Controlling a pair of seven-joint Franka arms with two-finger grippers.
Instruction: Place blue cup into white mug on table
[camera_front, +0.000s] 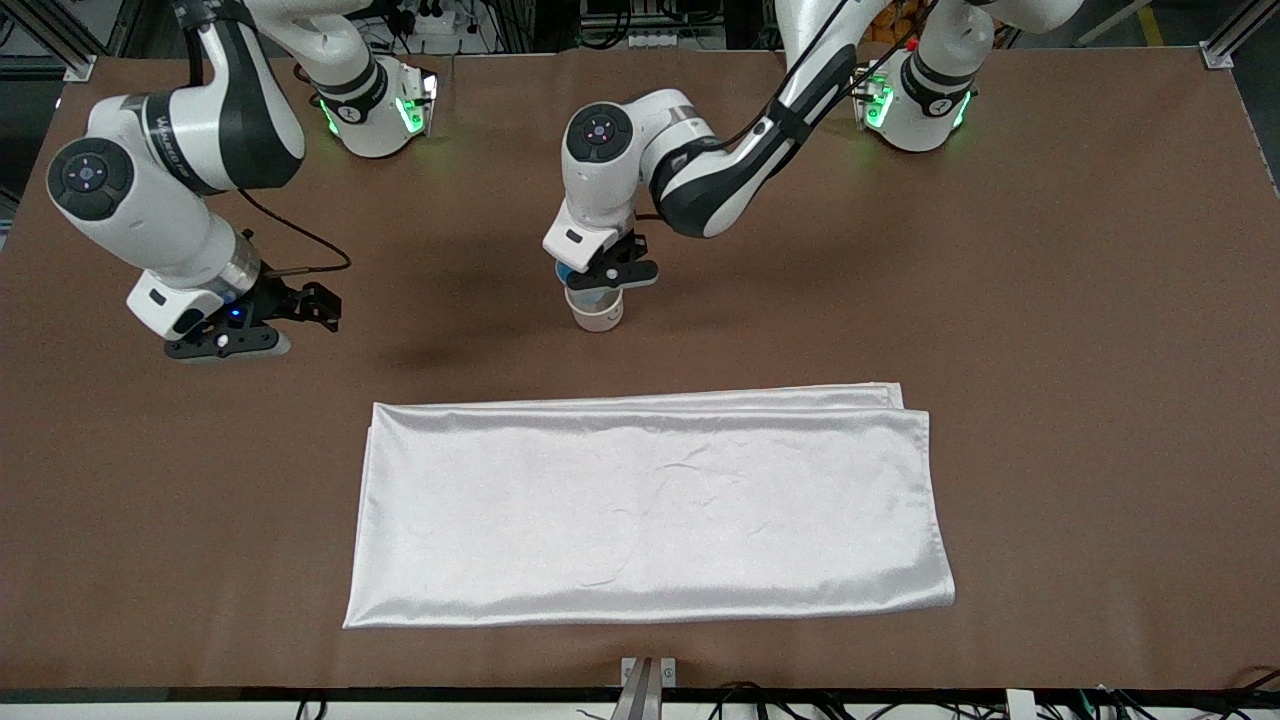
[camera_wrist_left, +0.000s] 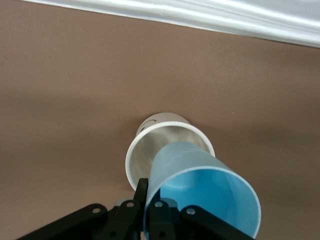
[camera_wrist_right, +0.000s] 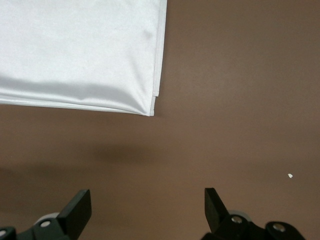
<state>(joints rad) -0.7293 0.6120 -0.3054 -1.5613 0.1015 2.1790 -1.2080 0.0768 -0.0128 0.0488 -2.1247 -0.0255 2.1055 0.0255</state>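
We note the tabletop (camera_front: 1050, 300), matte brown with a felt-like nap, carrying a shiny white cloth (camera_front: 650, 505) folded into a long rectangle with soft creases, nearer the front camera than the mug. The white mug (camera_front: 598, 313) stands upright on the bare brown surface at mid-table; it is a small smooth cylinder with an off-white inside, handle not visible to us. The left hand (camera_front: 612, 276) is over the mug, closed on the rim wall of the blue cup (camera_wrist_left: 200, 192), a round handleless cup with pale translucent walls and a brighter blue inside. In the left wrist view the cup's base is at the mug's mouth, seemingly partly inside, with the cup leaning. We judge the insertion step is in hand; next the cup needs righting and lowering until seated, then release. The right hand (camera_front: 262, 325) waits, fingers spread wide and empty, high over the tabletop toward the right arm's end.
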